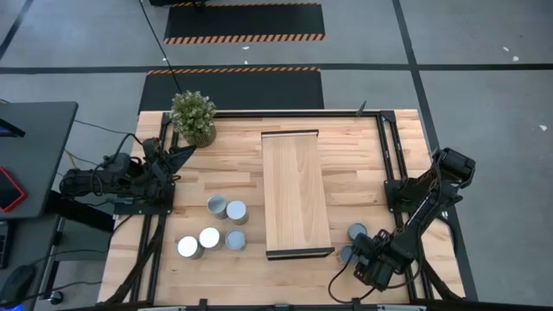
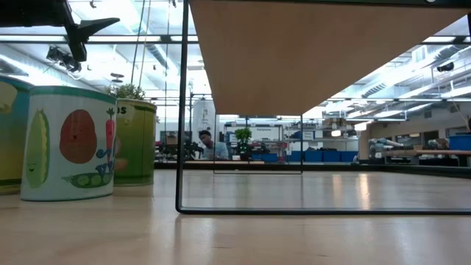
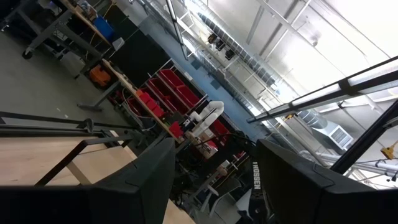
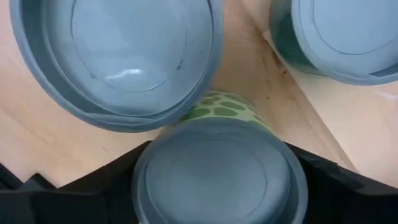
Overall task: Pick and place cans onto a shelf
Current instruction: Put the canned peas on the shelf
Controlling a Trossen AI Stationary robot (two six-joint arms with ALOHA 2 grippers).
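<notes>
You have five cans in a loose cluster on the left half of the plank table [image 1: 363, 147]: two [image 1: 216, 205] [image 1: 237, 212] side by side, and three [image 1: 188, 248] [image 1: 210, 238] [image 1: 235, 240] in a row nearer the front edge. On the right, near the front, you can pick out two more from above [image 1: 358, 232] [image 1: 347, 254], while the right wrist view shows three round grey-blue tops there, so eight in all. They are short metal cylinders with flat, rimmed lids; the low view shows printed vegetable labels on their sides.

The shelf [image 1: 296, 192], one long board of pale smooth wood on a thin black wire frame, stands mid-table with nothing on it. One potted plant [image 1: 193, 116] sits at the back left.

Your right claw [image 4: 217, 177] is down among the right-hand cans, its dark fingers on either side of one can [image 4: 219, 174]; you cannot tell whether they grip it yet. Your left claw [image 3: 214, 180] waits at the table's left edge, fingers apart, holding nothing.
</notes>
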